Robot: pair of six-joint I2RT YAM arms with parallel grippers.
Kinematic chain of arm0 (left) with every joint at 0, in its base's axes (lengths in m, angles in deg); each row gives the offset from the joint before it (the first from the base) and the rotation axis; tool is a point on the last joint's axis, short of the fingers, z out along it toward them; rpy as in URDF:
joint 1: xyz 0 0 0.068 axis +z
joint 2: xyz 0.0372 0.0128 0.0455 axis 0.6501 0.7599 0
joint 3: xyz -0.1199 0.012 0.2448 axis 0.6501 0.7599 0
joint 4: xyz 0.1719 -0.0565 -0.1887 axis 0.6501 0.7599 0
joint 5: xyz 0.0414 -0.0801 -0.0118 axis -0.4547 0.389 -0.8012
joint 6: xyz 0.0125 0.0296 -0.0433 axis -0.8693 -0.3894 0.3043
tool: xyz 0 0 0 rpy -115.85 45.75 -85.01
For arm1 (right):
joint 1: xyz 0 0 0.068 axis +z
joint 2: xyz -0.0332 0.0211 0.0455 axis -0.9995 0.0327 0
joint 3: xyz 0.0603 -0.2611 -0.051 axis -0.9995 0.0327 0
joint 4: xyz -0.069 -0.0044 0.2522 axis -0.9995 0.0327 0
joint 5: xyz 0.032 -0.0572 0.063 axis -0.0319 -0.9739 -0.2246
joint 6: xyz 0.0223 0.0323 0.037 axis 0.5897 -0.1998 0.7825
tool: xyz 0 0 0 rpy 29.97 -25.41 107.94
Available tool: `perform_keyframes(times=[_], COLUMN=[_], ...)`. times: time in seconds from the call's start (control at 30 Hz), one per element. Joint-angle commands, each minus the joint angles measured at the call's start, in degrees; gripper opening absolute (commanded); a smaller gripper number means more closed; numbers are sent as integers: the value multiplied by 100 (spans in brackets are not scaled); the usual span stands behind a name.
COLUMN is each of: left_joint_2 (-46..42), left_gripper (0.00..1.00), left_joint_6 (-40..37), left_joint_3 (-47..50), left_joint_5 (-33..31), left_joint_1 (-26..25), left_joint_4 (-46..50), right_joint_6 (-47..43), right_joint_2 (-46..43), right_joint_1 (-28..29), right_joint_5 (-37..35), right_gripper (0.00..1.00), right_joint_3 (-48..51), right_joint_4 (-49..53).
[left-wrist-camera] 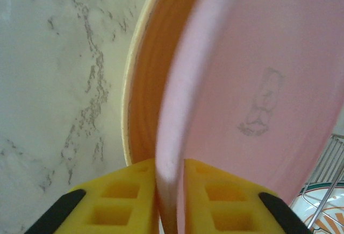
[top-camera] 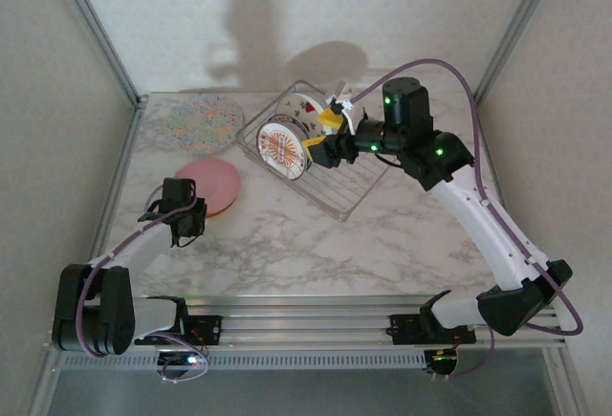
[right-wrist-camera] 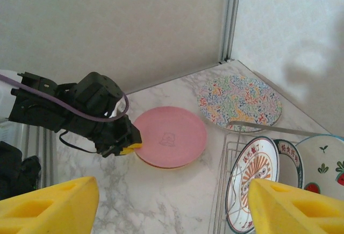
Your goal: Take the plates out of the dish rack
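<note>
Your left claw (left-wrist-camera: pixel 171 201) is pinching the pink plate (left-wrist-camera: pixel 258 56) over an orange plate, so let go; your spread right claw (right-wrist-camera: pixel 172 210) needs the sunburst plate (right-wrist-camera: pixel 255 180) just ahead.

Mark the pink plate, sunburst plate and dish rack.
pink plate (right-wrist-camera: pixel 169 137), right wrist view, centre of face
sunburst plate (top-camera: pixel 283 149), top external view, patterned centre
dish rack (top-camera: pixel 349 188), top external view, bare wire floor

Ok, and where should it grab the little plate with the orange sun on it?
By its top rim, coming straight down from above. The sunburst plate stands on edge in the dish rack, so its upper rim sticks up free while the wires hold its bottom. One finger probably fits in front, the other between it and the plate right behind.
</note>
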Motion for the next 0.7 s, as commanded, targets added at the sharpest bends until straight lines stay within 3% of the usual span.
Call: perform_keyframes(times=[0.0, 0.13, 0.43, 0.67], left_joint_2=[-27, -116, -611, -1259], left_gripper=[24, 31, 48, 57], left_joint_6=[40, 58, 156, 410], left_joint_3=[35, 20, -122, -233], left_joint_5=[13, 44, 1, -40], left_joint_1=[53, 52, 11, -50], left_joint_4=[-110, -42, 383, 783], right_joint_6=[90, 153, 347, 638], right_joint_2=[31, 66, 442, 1058], right_joint_1=[70, 65, 18, -352], right_joint_5=[-74, -502, -2216, -2126], right_gripper=[74, 74, 72, 71], right_joint_3=[-140, -154, -408, -443], right_joint_4=[-48, -89, -112, -440])
